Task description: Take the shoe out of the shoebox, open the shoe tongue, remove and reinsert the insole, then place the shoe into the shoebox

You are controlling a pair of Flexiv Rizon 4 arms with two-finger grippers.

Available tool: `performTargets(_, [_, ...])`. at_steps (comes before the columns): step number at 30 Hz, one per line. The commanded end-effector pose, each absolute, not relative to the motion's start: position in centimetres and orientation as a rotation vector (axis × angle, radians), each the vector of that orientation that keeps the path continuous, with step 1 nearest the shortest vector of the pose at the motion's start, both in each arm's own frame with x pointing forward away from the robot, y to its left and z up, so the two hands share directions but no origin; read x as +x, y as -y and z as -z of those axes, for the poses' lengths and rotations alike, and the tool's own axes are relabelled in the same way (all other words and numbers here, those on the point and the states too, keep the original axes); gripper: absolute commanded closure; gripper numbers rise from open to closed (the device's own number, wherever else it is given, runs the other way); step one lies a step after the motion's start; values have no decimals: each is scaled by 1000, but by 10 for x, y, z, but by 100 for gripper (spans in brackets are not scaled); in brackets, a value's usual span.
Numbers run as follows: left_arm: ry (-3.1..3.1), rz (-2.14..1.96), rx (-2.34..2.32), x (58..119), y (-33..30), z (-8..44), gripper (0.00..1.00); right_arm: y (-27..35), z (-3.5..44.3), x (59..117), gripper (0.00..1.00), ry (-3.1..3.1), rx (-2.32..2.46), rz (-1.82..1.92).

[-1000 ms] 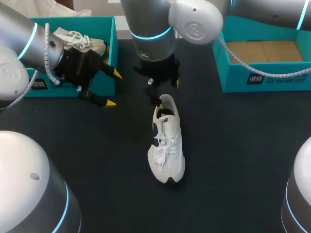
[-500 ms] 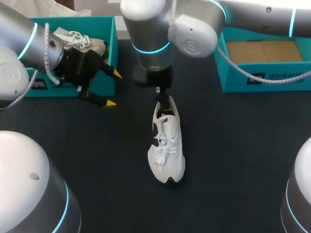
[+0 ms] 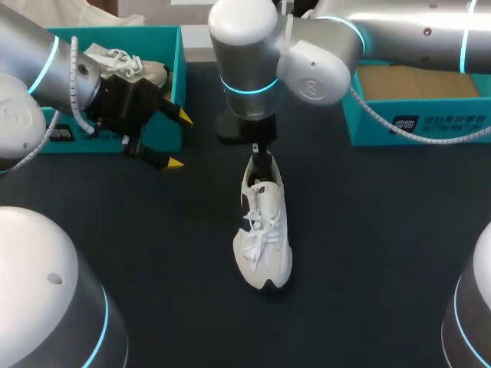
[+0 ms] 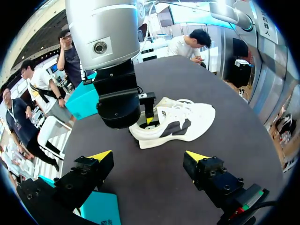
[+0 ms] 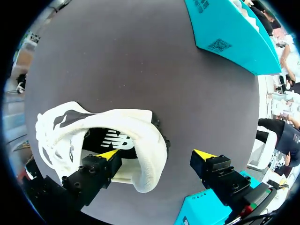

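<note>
Shoe (image 3: pixel 263 230), white, is lying mid-frame on the black table (image 3: pixel 368 253), already out of its box. I'm counting two teal boxes. The upper-left shoebox (image 3: pixel 178 92) is holding a second shoe (image 3: pixel 126 65), and the upper-right shoebox (image 3: pixel 368 115) is showing only a cardboard floor. Two arms are showing; my right one, entering from the upper right and crossing past the middle, is standing nearer. The shoe's long axis is running from upper middle downward, heel uppermost, directly under my right gripper (image 5: pixel 157 154). Its fingers are spreading astride the heel collar, one tip inside the opening, one outside, pinching nothing. My left gripper (image 3: pixel 179 139) is hanging spread and empty beside the upper-left shoebox.
</note>
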State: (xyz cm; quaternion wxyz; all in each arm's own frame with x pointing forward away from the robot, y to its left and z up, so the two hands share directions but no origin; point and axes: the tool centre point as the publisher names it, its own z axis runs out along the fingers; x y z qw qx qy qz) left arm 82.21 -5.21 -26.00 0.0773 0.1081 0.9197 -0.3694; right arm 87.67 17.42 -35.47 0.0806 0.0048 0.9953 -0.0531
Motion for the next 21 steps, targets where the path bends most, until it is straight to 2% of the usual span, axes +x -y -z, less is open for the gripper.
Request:
performTargets(1, [-2757,1103,324,822,52,260,0,-176,361,877,1,-2975,31,152])
performTargets(3, [-2757,1103,324,822,52,260,0,-177,365,879,4,-2977,44,152])
performTargets(4, [-2757,1103,324,822,52,260,0,-178,367,879,8,-2976,56,149])
performTargets(6, [-2757,1103,324,822,52,260,0,-178,372,880,29,-2979,69,148])
performTargets(7, [-2757,1103,324,822,52,260,0,-178,374,881,34,-2977,80,154])
performTargets(9, [-2757,1103,324,822,52,260,0,-178,379,882,53,-2976,97,157])
performTargets(10, [-2757,1103,324,822,52,260,0,-177,382,882,58,-2979,115,180])
performTargets(13, [-2757,1103,324,822,52,260,0,-175,388,881,96,-2991,147,190])
performTargets(14, [-2757,1103,324,822,52,260,0,-175,390,881,100,-2992,150,190])
performTargets(21, [-2757,1103,324,822,52,260,0,-175,392,880,100,-2980,213,230])
